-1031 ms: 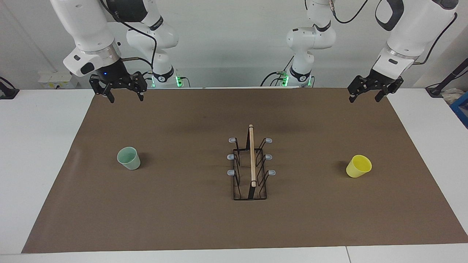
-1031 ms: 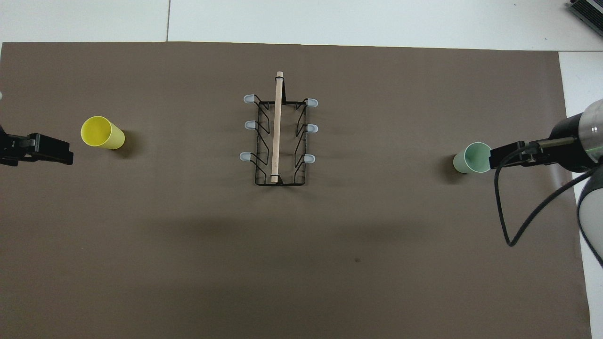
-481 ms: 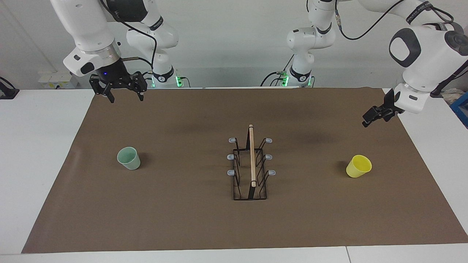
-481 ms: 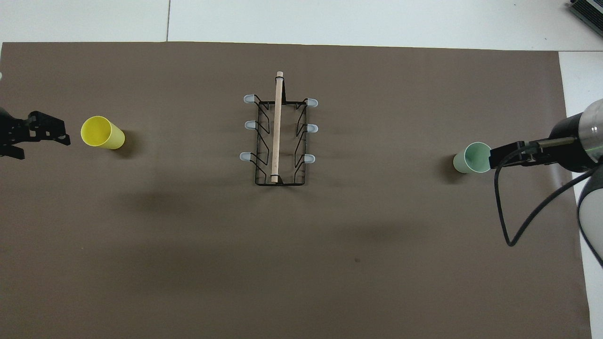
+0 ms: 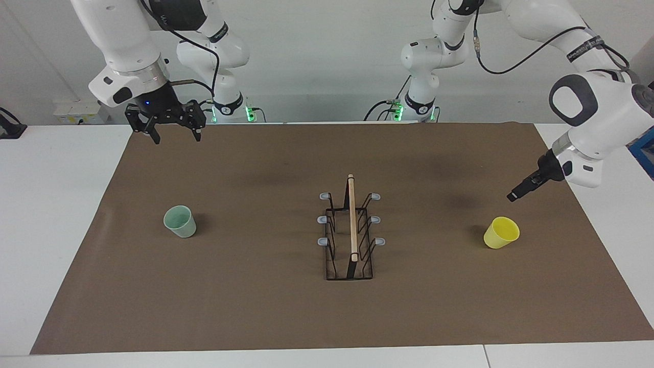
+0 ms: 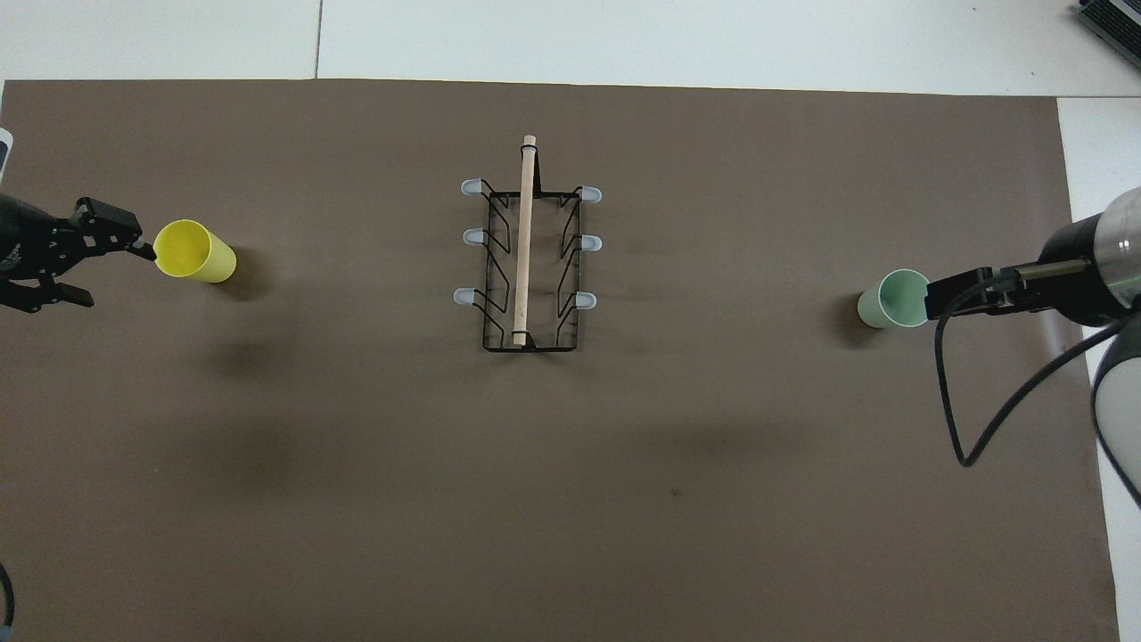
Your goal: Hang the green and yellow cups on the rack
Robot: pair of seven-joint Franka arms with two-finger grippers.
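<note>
The yellow cup [image 5: 501, 232] stands mouth up on the brown mat toward the left arm's end; it also shows in the overhead view [image 6: 192, 251]. The mint green cup [image 5: 180, 221] [image 6: 891, 300] stands mouth up toward the right arm's end. The black wire rack [image 5: 351, 230] [image 6: 526, 245] with its wooden bar stands mid-mat, all pegs bare. My left gripper [image 5: 513, 196] [image 6: 107, 272] is open and empty, well above the mat near the yellow cup, apart from it. My right gripper [image 5: 175, 136] [image 6: 936, 297] is open and empty, waiting high over the mat's edge.
The brown mat [image 5: 265, 317] covers most of the white table [image 5: 56, 204]. A black cable [image 6: 949, 401] hangs from the right arm. A blue box [image 5: 645, 148] sits off the table at the left arm's end.
My left arm has swung down and turned its gripper, bringing it nearer the yellow cup. The right arm, both cups and the rack have not moved.
</note>
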